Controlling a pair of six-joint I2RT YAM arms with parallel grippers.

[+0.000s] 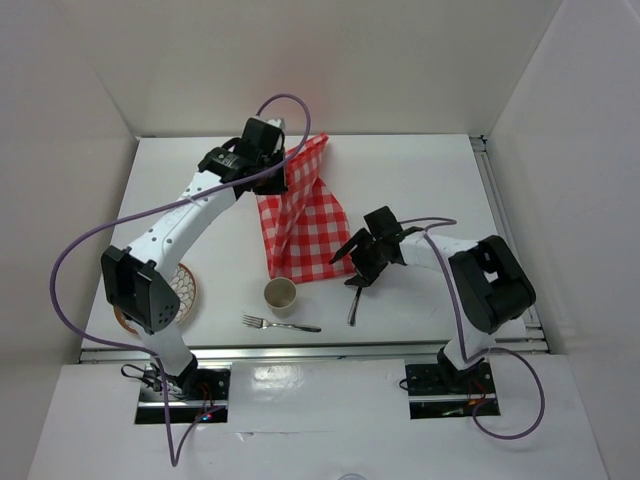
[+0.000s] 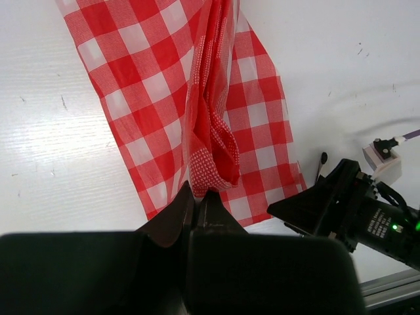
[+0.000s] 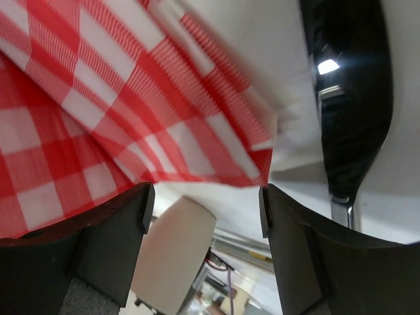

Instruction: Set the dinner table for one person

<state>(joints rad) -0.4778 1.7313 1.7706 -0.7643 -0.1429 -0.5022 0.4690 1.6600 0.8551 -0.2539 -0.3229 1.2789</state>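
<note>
Plain white walls (image 1: 330,60) stand at the back and on both sides. A metal rail (image 1: 330,351) runs across the front; nearer, a glossy white board (image 1: 320,430) reflects light.

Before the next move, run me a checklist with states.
1. Left gripper shut on cloth: ok.
2. Right gripper holding cloth's near corner: not ok, open, corner just beyond its fingertips.
3. Cloth flat on table: not ok, bunched and lifted.
4. Cup clear of cloth: cannot tell, right at its near edge.
5. Spoon off cloth: ok.
6. Fork off cloth: ok.
</note>
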